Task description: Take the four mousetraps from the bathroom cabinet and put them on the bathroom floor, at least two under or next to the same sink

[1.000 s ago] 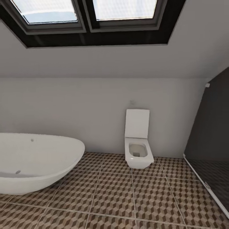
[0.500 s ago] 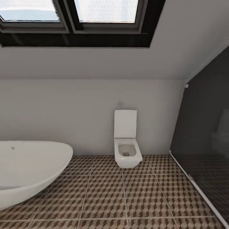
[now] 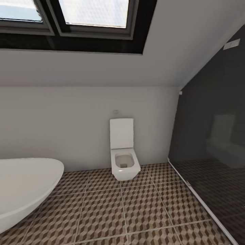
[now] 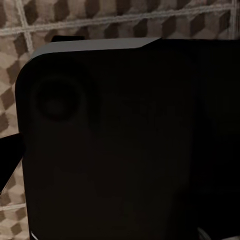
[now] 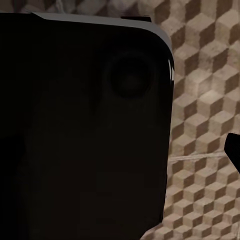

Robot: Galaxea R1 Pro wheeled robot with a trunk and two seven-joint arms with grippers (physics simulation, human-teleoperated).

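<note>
Jaws unreadable on both arms, dark rounded housings blocking each wrist camera above the cube-patterned bathroom floor (image 3: 143,207), glossy white toilet (image 3: 124,160) sitting against the matte wall, curved bathtub (image 3: 23,190) showing at left.

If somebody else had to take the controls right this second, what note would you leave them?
Claws: both wrist cameras look onto a dark robot body part over the patterned floor; whether either claw is open or shut cannot be told, and nothing is seen held.
Where things are: the head camera faces a white toilet against the far wall, the end of a bathtub at its left, a dark glass shower screen at its right, a skylight above. No mousetraps, cabinet or sink in sight.
Done: no trap lies on the floor seen here.
Left: find the cabinet, fetch four traps, set them on the floor, two by one sink.
</note>
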